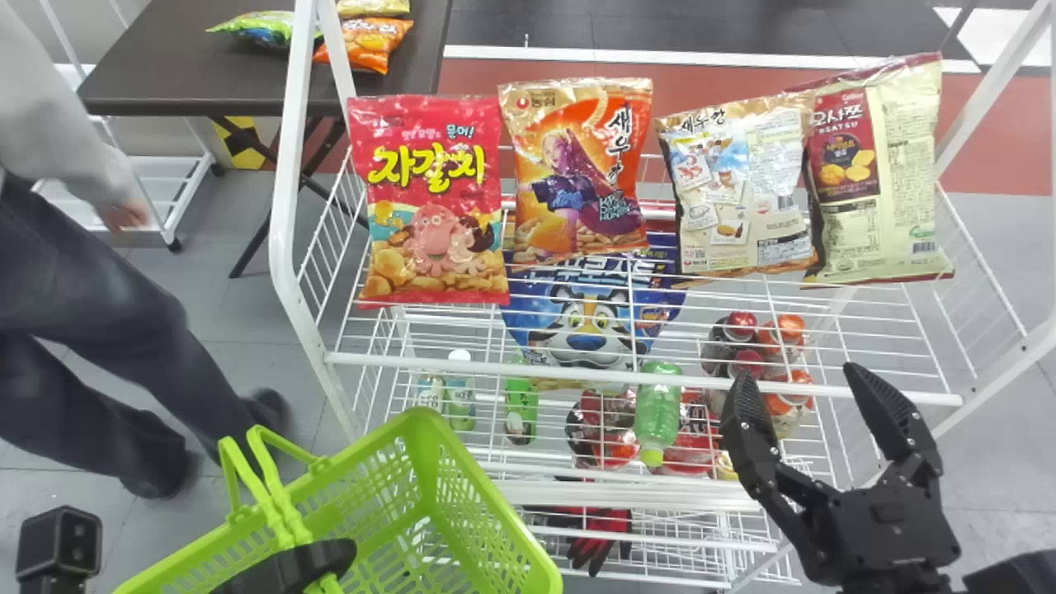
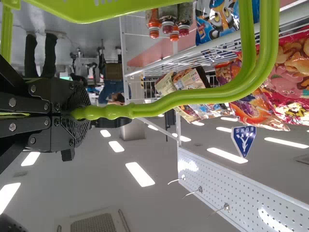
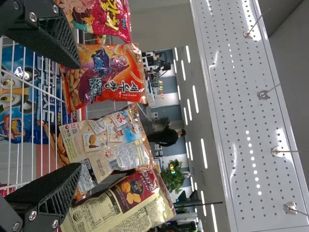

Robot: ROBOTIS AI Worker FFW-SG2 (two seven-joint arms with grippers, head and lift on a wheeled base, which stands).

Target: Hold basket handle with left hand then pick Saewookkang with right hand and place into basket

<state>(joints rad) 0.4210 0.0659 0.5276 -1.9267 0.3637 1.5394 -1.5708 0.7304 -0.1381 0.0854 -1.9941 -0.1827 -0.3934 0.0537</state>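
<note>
My left gripper (image 1: 289, 565) is at the lower left of the head view, over the green basket (image 1: 495, 528). In the left wrist view that gripper (image 2: 79, 114) is shut on the basket handle (image 2: 193, 98). My right gripper (image 1: 799, 375) stands open by the rack's front rail, its fingers apart with nothing between them. The orange Saewookkang bag (image 1: 577, 173) leans on the top shelf, and a beige-backed Saewookkang bag (image 1: 738, 190) is right of it. From the right wrist, the gripper (image 3: 78, 116) faces the orange bag (image 3: 108, 75) and the beige-backed bag (image 3: 106, 142), still apart from them.
A red snack bag (image 1: 433, 198) and a yellow-beige one (image 1: 879, 173) flank the Saewookkang bags. The white rack's front rail (image 1: 495, 369) runs before them. Bottles and a blue bag (image 1: 577, 322) sit below. A pegboard (image 3: 251, 121) with hooks rises above the shelf.
</note>
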